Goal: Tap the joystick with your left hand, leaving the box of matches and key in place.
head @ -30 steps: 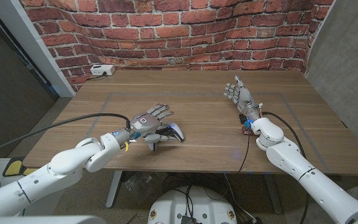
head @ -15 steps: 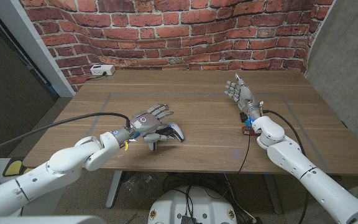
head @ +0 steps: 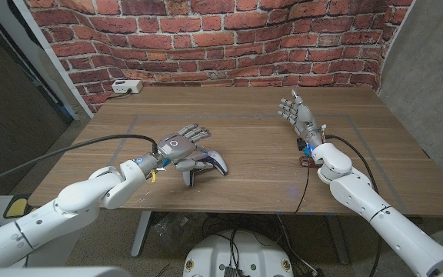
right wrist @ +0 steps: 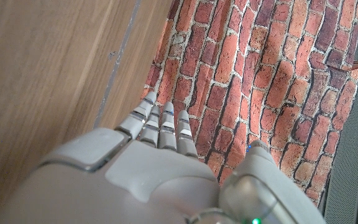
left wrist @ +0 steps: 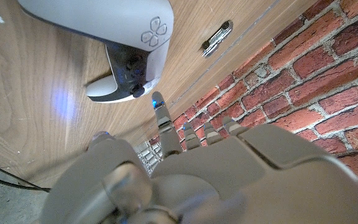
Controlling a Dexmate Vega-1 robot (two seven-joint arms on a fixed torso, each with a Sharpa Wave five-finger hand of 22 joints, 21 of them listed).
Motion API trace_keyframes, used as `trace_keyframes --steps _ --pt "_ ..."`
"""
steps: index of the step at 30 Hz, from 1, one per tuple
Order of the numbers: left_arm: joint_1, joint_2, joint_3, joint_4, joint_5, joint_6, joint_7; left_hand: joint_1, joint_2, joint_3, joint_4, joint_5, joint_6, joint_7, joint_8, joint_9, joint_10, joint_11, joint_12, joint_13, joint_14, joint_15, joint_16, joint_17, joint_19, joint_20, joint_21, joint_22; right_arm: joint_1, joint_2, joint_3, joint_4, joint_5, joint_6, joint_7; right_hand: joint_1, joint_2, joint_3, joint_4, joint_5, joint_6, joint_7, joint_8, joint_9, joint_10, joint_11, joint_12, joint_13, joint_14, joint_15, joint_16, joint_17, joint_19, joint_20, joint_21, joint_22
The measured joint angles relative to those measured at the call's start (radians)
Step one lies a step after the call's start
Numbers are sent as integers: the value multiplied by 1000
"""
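- Left hand [head: 181, 146]: hovers over the table [head: 252, 108], fingers spread, holding nothing.
- Joystick [head: 215, 162]: a white game controller with dark grips, lying on the table near its front edge, just beside the left hand at about 4 o'clock from the palm in the head view. Contact between fingertips and controller cannot be told.
- Long axis: appears to run roughly 8 to 2 o'clock.
- Right hand [head: 297, 115]: well apart at the table's right side, fingers extended, empty. The left hand is far nearer.
- Materials: smooth rounded plastic shell, moulded buttons; wood-grain table.
- Key [left wrist: 217, 37]: small metal piece, beyond the controller in the left wrist view.
- Judgement: a short downward dab suffices.
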Motion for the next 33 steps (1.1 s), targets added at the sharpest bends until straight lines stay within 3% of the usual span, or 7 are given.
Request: trace_keyframes --steps 10,20,25,29,33 --pt "18 -14 -31 -1 -28 5 33 0 0 3 3 -4 -73 4 -30 3 7 4 0 0 16 2 0 0 -4 4 0 0 -4 7 0 2 -9 12 -10 0 0 0 0 0 2 -2 0 0 0 0 0 0 0 0 0 -2 0 0 0 0" --pt "40 -42 -73 -1 -78 -6 78 12 -7 1 10 -12 -255 21 -52 7 25 21 0 0 51 19 0 0 0 18 13 0 -12 16 4 2 -15 31 -16 0 0 0 0 0 1 -2 0 0 3 -4 0 0 0 0 0 1 0 0 0 0" --pt "47 -62 -93 8 -115 -20 106 12 -7 -2 16 -17 -318 61 -52 7 49 34 0 2 70 21 0 0 4 22 17 -2 -12 22 4 7 -19 41 -16 0 0 0 0 0 1 -1 0 0 3 -4 0 0 0 0 0 0 0 0 0 0" --pt "50 -83 -112 18 -147 -34 125 12 -7 -2 15 -19 -355 105 -48 7 66 52 0 2 81 32 0 0 20 0 17 -2 -14 27 4 11 -21 50 -16 0 0 0 0 0 1 -1 0 0 7 0 0 0 0 0 0 0 0 0 0 0" --pt "48 -110 -132 36 -203 -60 139 12 -7 -2 16 -19 -379 130 -48 7 71 57 0 0 83 34 0 0 27 -9 21 -2 -19 31 4 14 -22 59 -17 0 0 0 0 0 1 -1 0 0 7 0 0 0 0 0 0 0 0 0 0 0"
